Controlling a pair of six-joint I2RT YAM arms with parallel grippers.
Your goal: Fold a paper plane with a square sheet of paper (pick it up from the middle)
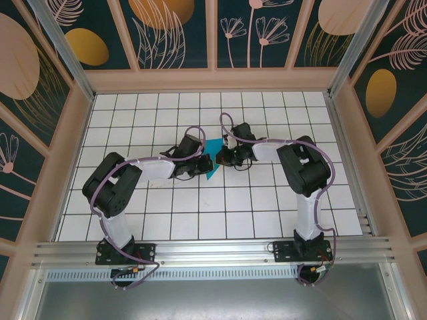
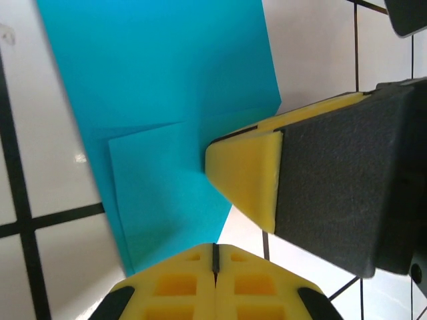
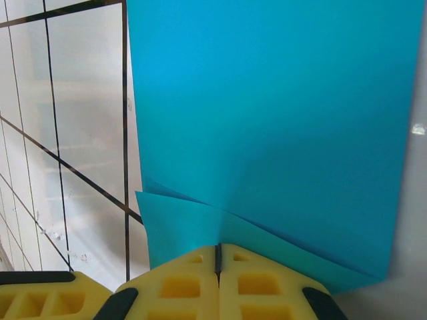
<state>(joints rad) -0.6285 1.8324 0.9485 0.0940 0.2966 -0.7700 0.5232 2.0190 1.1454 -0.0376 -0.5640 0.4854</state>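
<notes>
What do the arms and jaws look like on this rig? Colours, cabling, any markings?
The left arm and right arm both have white links, chunky black joint housings and black base mounts. A lilac cable loops outside along each. The jaws are yellow moulded blocks with square pockets and black side pieces, seen on the left gripper and right gripper. No markings readable.

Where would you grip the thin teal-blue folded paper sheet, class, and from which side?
Pinch the thin teal-blue folded paper sheet at its layered edge, coming edge-on in the sheet's plane: it is flat and thin, so only an edge fits in a claw. The right claw is shut there; the left claw pinches another edge.
</notes>
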